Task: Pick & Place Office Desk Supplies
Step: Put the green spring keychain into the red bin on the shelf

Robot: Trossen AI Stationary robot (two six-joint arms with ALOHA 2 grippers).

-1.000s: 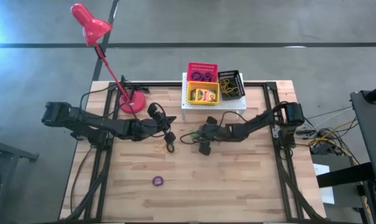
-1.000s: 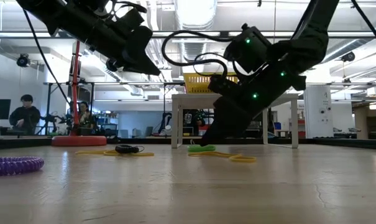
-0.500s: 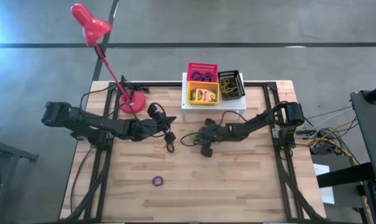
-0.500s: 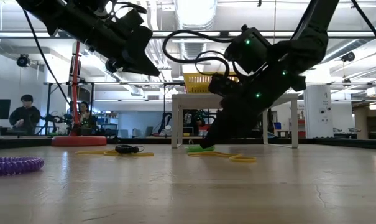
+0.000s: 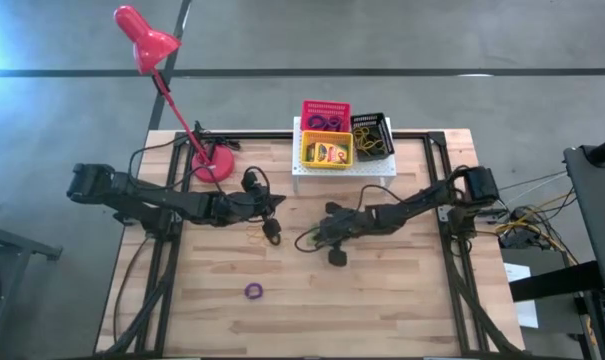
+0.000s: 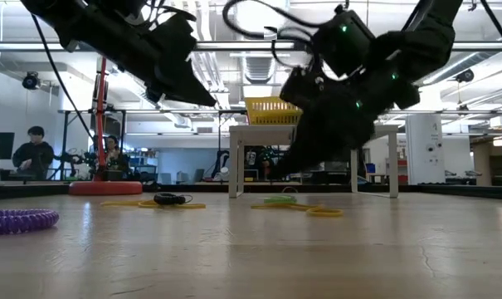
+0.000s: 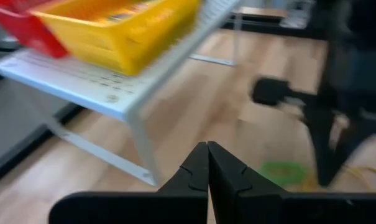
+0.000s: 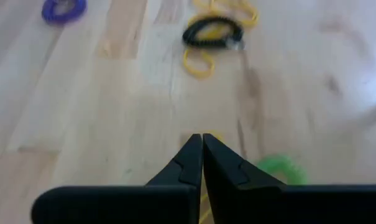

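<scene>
Right gripper hangs pressed together and empty over mid-table, green loop beside its tips. Black loop and yellow loops lie toward nine o'clock under the closed left gripper; purple loop at seven, baskets at twelve.

A purple loop lies low on the table, black, yellow and green loops lie mid-table, and three baskets sit up top.

Loops litter mid-table; shelf blocks the far edge.
</scene>
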